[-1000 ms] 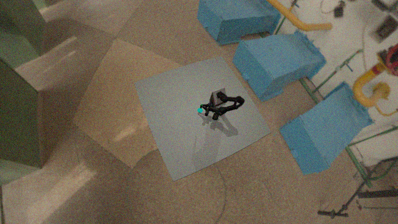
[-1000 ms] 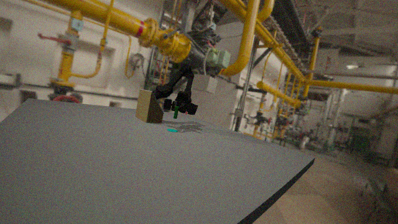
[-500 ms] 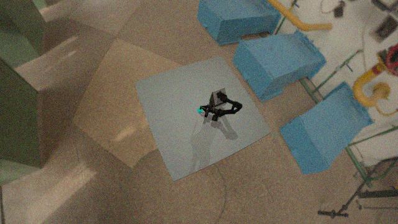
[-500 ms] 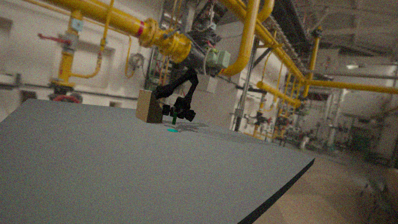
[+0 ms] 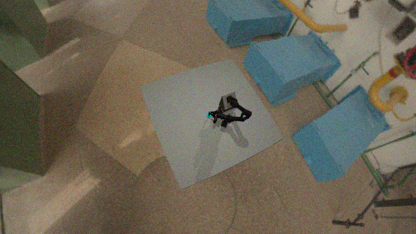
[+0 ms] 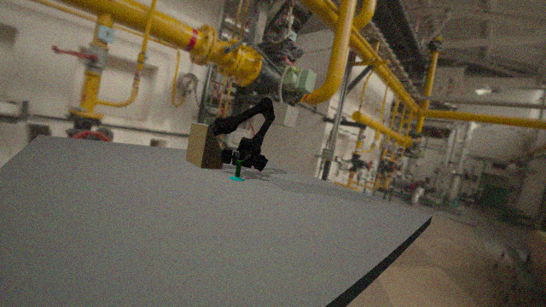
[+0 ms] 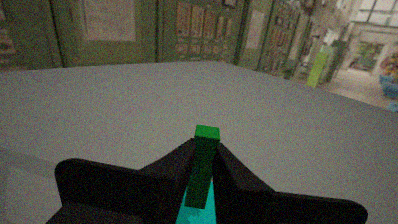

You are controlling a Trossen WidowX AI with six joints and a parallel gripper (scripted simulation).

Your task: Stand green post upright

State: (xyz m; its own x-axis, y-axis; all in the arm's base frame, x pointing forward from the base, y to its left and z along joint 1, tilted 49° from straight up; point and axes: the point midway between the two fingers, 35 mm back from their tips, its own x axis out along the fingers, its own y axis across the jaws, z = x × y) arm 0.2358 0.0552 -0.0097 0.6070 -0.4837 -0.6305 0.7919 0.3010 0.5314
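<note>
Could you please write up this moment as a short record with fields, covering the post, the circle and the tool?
post: green post, upright, pinched between the black fingers
tool: tool shut on the green post, low over the grey table
target: cyan circle, directly under the post's lower end
contact: exterior view puts the post's base at or just above the circle; touching cannot be told
nearby: tan block behind the arm
left to do: release and withdraw
</note>
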